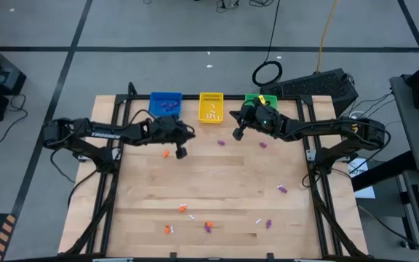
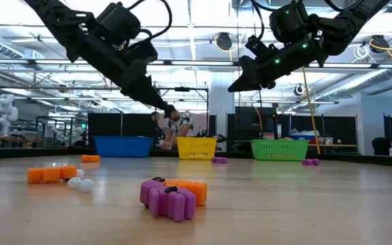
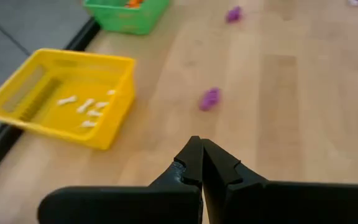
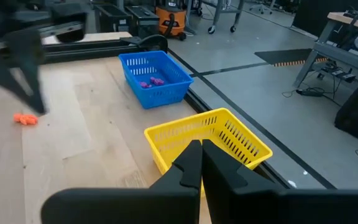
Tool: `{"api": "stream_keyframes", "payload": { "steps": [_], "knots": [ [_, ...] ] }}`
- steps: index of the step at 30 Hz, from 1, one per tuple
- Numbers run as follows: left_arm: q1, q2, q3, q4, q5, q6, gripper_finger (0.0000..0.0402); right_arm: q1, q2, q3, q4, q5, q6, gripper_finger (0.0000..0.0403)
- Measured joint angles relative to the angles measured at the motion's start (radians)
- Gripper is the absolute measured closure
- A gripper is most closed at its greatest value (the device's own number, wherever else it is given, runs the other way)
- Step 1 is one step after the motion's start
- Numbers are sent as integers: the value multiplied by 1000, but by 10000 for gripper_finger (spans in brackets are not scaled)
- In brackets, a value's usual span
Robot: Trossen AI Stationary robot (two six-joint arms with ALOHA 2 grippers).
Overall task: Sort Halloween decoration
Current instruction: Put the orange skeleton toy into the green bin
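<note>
Small orange, purple and white trinkets lie scattered on the wooden table (image 1: 217, 178). An orange one (image 1: 166, 153) lies beside my left gripper (image 1: 181, 151). Purple ones (image 1: 221, 143) (image 1: 262, 145) lie near my right gripper (image 1: 237, 133). Several more lie near the front edge (image 1: 208, 226). Both grippers hang above the table with fingers shut and nothing visible between them, as the left wrist view (image 3: 201, 149) and the right wrist view (image 4: 201, 149) show. In the low view the left gripper (image 2: 167, 109) and the right gripper (image 2: 239, 83) are clear of the tabletop.
Three baskets stand in a row at the far edge: a blue one (image 1: 166, 104) holding purple trinkets (image 4: 151, 82), a yellow one (image 1: 211, 107) holding white pieces (image 3: 82, 107), and a green one (image 1: 255, 98) partly under my right arm. A person shows behind the table (image 2: 179, 126).
</note>
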Motion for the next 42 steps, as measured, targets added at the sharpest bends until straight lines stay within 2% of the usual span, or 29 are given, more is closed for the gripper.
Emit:
{"api": "stream_keyframes", "payload": {
  "steps": [9, 14, 20, 25, 35, 42],
  "knots": [
    [-145, 0, 0, 0, -1, -7, 402, 0, 0, 0, 0, -1, 12, 403],
    [-182, 0, 0, -6, -1, -121, 402, 2, 0, 0, 0, -1, 15, 403],
    [-265, 0, 0, -12, -11, -168, 402, 3, 6, 0, -11, -4, 49, 403],
    [-358, 0, 2, -22, -59, -232, 402, 28, 6, 0, -33, -2, 49, 403],
    [-553, 0, 3, -210, -120, -446, 402, 89, 6, 0, -18, 5, 37, 403],
    [-691, 0, 3, -223, -174, -564, 401, 89, 6, 0, -13, 5, 41, 403]
  ]
}}
